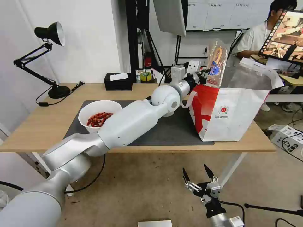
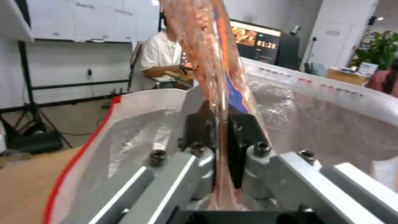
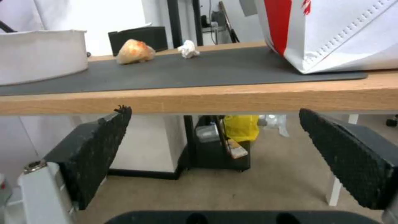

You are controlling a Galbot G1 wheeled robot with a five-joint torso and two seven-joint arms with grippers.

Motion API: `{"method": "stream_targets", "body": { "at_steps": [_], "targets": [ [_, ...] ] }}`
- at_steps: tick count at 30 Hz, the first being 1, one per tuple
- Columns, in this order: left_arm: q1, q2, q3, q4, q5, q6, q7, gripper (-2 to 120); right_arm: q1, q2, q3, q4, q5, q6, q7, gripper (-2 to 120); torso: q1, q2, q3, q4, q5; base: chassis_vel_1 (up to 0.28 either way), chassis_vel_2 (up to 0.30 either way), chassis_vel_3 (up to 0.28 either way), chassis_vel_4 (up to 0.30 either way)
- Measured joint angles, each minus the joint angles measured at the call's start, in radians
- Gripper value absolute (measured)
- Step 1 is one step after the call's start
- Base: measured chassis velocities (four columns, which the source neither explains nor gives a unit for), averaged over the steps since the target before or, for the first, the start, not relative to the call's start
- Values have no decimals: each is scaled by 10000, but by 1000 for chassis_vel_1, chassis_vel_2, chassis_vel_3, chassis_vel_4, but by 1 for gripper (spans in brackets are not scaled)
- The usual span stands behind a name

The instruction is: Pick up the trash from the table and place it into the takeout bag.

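The white round bowl (image 1: 99,118) of red scraps stood at the left end of the dark grey mat (image 1: 167,130) on the light-wood surface (image 1: 38,126), not yet collected. In the right wrist view its white wall (image 3: 41,56) rose at the mat's near edge, with the pale peach-coloured ball (image 3: 135,51) and the small crumpled white tissue (image 3: 188,49) lying apart from each other farther back on the mat (image 3: 199,70). All three were evidently left for later trips.

The left arm reached diagonally across the surface, passing just beside the bowl, so that the left gripper (image 1: 199,77) came to the near upper rim of the takeout bag (image 1: 233,116). Its jaws were closed on one edge of the clear plastic packet (image 1: 217,63), which stood upright above the bag's open mouth. Held edge-up, the packet was presumably better set to slip down into the bag. In the left wrist view the packet (image 2: 207,56) rose straight out of the left gripper (image 2: 222,137), with the bag's foil lining (image 2: 323,124) spread beyond it, so a release here would probably drop the packet inside.

The bag stood at the right end of the mat, its mouth held open by its own stiff walls.

The right gripper (image 1: 199,176) hung below the surface edge, over the floor, parked clear of the working arm. Its jaws were wide apart and empty, the black pads (image 3: 99,146) framing the underside of the surface (image 3: 199,99).
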Motion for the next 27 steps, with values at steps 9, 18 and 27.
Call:
{"method": "stream_targets", "body": {
  "at_steps": [9, 18, 27],
  "targets": [
    [-107, 124, -65, -567, -908, -3, -101, 36, 39, -4, -80, -78, 196, -91, 14, 100, 0, 0, 0, 0, -1, 0, 0, 0, 0],
    [-7, 590, -368, -1138, -1086, -522, -250, 70, 175, -4, -99, 209, 154, -276, 17, 100, 0, 1, 0, -2, -2, 0, 0, 0, 0],
    [1390, 2748, -920, -2737, 501, -1468, -232, 99, 204, -107, 57, 419, -16, -226, 19, 100, -1, 2, 0, -1, -4, 0, 0, 0, 0]
  ]
}}
